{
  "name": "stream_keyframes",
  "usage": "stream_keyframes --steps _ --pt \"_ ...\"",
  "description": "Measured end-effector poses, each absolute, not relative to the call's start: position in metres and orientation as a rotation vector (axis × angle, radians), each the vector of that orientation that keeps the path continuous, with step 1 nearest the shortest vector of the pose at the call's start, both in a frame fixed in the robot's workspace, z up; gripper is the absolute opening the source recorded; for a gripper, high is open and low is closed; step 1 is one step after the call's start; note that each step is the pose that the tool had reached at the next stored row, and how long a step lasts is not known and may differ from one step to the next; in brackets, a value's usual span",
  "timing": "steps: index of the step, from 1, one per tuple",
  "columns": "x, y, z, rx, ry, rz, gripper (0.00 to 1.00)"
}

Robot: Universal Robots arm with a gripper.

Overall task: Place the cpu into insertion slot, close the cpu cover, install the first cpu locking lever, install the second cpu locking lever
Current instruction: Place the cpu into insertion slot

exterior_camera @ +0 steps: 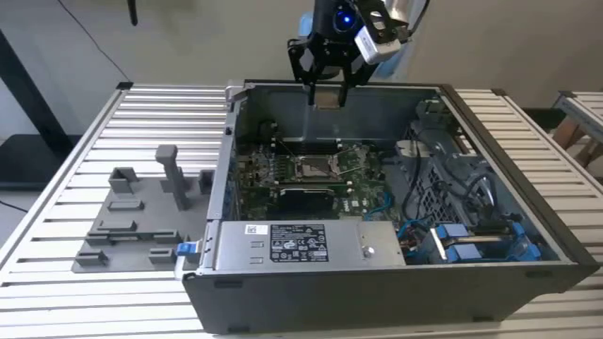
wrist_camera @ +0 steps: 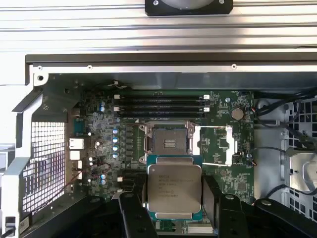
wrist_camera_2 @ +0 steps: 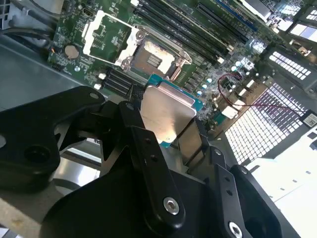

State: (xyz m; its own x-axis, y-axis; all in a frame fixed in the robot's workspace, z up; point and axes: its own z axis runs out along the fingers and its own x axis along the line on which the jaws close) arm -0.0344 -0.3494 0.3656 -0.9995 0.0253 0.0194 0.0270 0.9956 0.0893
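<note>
Fingers (wrist_camera: 134,215), pointing down, pinch cpu (wrist_camera: 174,191) (by edges) above insertion slot (wrist_camera: 168,144).

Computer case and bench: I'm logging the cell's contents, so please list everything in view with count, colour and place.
cpu: one, tan-grey, held in the claw above the motherboard
insertion slot: one, silvery rim with dark centre, mid-board, empty
cpu cover: one, silvery, swung open beside the insertion slot
motherboard: one, green, inside the computer case
memory slots: several, black, beside the insertion slot
computer case: one, dark grey, on the table
labelled metal box: one, silvery, at the case's near edge
fixture plate: one, grey, on the table at the exterior view's left of the case
table: one, pale slatted metal
claw: one, black, shut on the cpu
</note>
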Motion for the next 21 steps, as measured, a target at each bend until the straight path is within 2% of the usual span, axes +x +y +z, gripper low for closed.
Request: stream_keyframes --steps 21 --pt "-0.0344 -0.3494 0.3634 -0.429 -3.102 -0.14 0.55"
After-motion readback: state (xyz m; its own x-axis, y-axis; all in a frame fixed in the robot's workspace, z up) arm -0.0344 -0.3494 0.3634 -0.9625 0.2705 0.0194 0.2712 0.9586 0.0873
